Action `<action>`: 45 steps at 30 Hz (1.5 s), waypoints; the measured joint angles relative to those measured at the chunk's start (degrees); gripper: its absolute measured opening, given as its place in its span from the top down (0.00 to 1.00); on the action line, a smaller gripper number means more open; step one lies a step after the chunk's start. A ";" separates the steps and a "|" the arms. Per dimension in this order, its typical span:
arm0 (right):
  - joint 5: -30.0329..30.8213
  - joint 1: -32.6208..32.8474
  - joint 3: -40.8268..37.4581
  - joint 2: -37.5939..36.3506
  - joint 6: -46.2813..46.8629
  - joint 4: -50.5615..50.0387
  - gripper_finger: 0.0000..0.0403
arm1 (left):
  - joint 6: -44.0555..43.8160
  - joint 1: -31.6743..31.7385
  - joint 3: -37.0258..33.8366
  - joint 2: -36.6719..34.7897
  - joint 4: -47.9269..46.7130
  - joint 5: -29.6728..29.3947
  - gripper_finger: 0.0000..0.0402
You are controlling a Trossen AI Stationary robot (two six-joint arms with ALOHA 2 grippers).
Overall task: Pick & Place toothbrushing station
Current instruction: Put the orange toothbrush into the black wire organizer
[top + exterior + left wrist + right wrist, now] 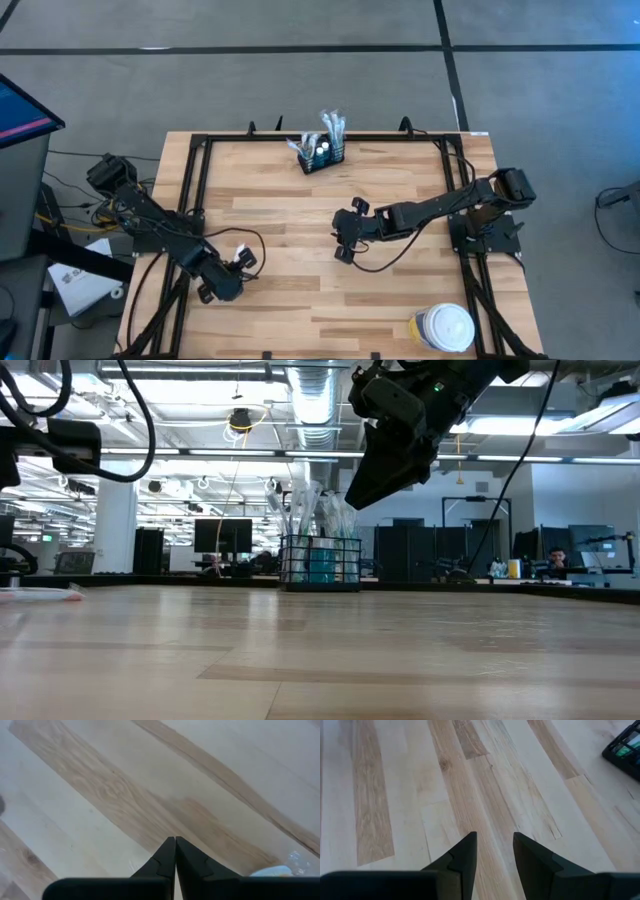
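Station not yet picked.
My right tool (345,238), open and empty, hovers mid-desk; toothbrushing station (322,153) waits at twelve o'clock.

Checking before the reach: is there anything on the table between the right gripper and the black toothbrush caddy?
Nothing visible. The right gripper hangs open above mid-table, and only bare wood lies between it and the toothbrushing station at the far edge. The white-lidded jar sits off at the near right corner, out of that path.
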 joint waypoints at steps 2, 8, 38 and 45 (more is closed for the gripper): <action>0.00 0.00 0.00 0.00 0.00 0.02 0.71 | -0.02 0.02 0.00 -0.07 0.39 -0.02 0.99; 0.00 0.37 0.00 0.00 -0.32 0.00 0.71 | -0.04 0.02 0.00 -0.07 0.98 -0.04 0.99; 0.00 0.37 0.00 0.00 -1.90 0.00 0.71 | -0.01 0.07 0.02 -0.07 9.73 0.00 0.99; 0.01 0.37 0.00 0.00 0.84 0.00 0.71 | -2.78 -0.09 0.02 -0.07 9.94 2.20 0.99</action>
